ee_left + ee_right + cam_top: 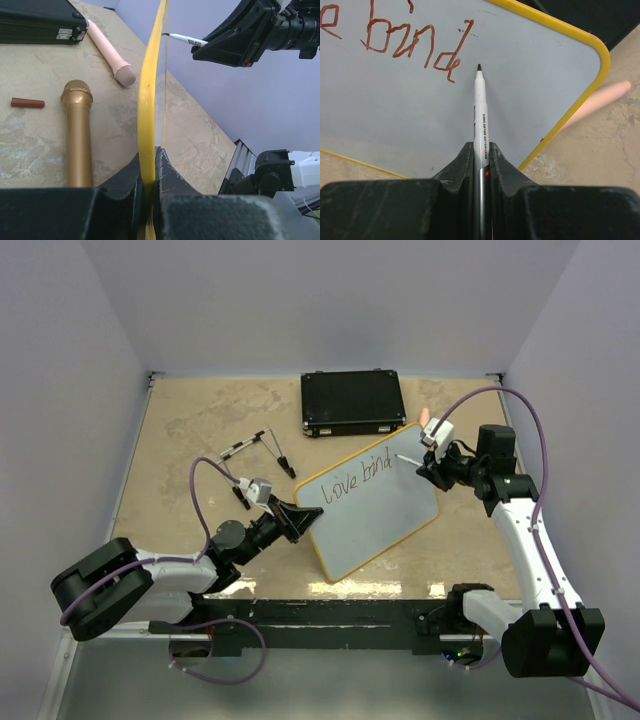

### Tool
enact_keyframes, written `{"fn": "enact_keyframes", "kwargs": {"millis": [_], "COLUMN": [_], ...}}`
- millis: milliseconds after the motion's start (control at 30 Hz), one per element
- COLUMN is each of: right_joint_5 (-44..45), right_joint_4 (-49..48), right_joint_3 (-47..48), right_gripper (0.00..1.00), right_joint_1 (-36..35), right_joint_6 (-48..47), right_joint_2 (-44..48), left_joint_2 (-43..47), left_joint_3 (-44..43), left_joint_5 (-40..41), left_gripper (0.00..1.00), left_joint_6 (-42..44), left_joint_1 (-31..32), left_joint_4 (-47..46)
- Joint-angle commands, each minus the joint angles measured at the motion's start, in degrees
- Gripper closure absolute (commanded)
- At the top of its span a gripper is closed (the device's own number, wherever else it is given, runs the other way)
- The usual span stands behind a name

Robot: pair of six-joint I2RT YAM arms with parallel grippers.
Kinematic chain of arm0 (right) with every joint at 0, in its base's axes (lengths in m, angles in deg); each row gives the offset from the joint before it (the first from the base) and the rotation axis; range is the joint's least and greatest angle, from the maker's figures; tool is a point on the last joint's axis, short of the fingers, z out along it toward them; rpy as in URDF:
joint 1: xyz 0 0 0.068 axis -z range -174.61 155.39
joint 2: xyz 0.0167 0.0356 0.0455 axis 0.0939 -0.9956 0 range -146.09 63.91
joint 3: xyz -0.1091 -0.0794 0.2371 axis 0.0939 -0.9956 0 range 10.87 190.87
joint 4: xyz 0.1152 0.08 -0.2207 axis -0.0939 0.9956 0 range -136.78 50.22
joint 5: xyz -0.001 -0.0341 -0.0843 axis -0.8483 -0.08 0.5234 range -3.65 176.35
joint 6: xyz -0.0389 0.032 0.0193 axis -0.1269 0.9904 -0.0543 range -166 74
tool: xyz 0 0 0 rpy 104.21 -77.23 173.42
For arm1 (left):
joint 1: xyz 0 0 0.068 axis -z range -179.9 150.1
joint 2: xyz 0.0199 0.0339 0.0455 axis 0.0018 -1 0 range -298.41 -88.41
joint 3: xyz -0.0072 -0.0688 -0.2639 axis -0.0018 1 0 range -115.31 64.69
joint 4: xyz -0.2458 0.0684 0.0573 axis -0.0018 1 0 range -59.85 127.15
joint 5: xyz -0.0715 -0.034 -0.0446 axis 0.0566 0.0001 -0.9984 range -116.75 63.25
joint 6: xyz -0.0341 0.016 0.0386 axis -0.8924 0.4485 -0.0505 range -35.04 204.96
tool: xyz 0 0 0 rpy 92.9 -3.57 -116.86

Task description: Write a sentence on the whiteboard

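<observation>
A mottled beige table (200, 420) fills the floor of a booth with plain pale walls (330, 300) on the left, far and right sides. The whiteboard (385, 510) sits right of centre, turned so its corners point near and far. The left gripper (149, 170) is closed tight on the yellow frame at the board's left edge. The sentence (352, 478) so far reads "Love bind", slanting up toward the far right. The right gripper (481, 150) is clamped around a white marker (480, 100), whose dark tip stands just right of the "d"; whether it touches the face is unclear.

A black case (352, 402) lies flat at the far side, just beyond the board. A folding stand lies to the left of it. The left wrist view shows a gold microphone (78, 135), a pink microphone (112, 50) and a small red cap (27, 103) on the table beside the board.
</observation>
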Motion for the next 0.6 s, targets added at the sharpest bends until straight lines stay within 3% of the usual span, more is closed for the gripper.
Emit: {"fn": "enact_keyframes", "kwargs": {"millis": [0,567], "right_joint_5": [-0.14,-2.51], "right_joint_4": [-1.54,1.45], "right_joint_3": [-0.39,-0.04], "right_gripper": [1.0,1.0], "right_joint_1": [-0.12,-1.09], "right_joint_6": [0.12,-3.21], "right_joint_2": [-0.37,-1.34], "left_joint_2": [-1.83,-2.8], "left_joint_3": [0.6,0.43], "left_joint_5": [-3.39,-3.83], "left_gripper": [1.0,1.0], "left_joint_6": [5.63,5.63], "left_joint_1": [0.06,-0.03], "left_joint_4": [5.89,5.1]}}
